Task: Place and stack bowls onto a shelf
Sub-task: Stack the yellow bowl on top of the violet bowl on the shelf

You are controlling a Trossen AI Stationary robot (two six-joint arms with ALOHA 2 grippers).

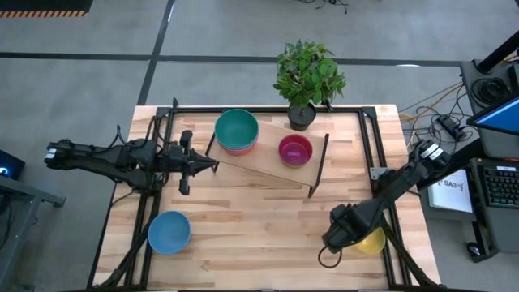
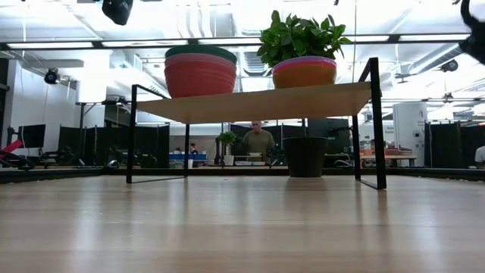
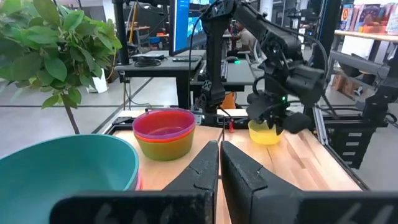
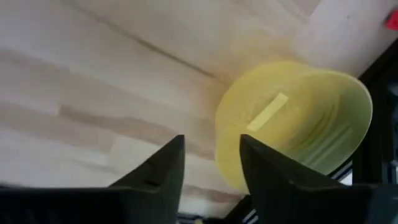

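The shelf (image 1: pixel 259 168) stands on its rod legs at the table's far middle. It carries two stacks: a teal-topped stack (image 1: pixel 236 130) on its left part and a purple-topped stack (image 1: pixel 295 150) on its right part. A blue bowl (image 1: pixel 169 232) sits on the table near left. A yellow bowl (image 1: pixel 375 242) sits near right. My right gripper (image 4: pixel 211 158) is open at that bowl's rim, one finger over the inside and one outside. My left gripper (image 1: pixel 215 165) is shut and empty, level at the shelf's left end beside the teal stack (image 3: pixel 68 171). My right gripper comes down slanting onto the yellow bowl's rim (image 4: pixel 227 155) on the side toward the table's middle. One finger (image 4: pixel 258 165) is over the bowl's inside and the other (image 4: pixel 168 165) outside the wall. Whether either finger touches the wall, I cannot tell.
A black plant pot (image 1: pixel 301 116) with a leafy plant stands just behind the shelf's far right corner. Black frame rails run along the table's left and right sides. Bare tabletop (image 1: pixel 259 227) lies between the blue and yellow bowls. A person (image 2: pixel 259 140) sits in the room beyond.
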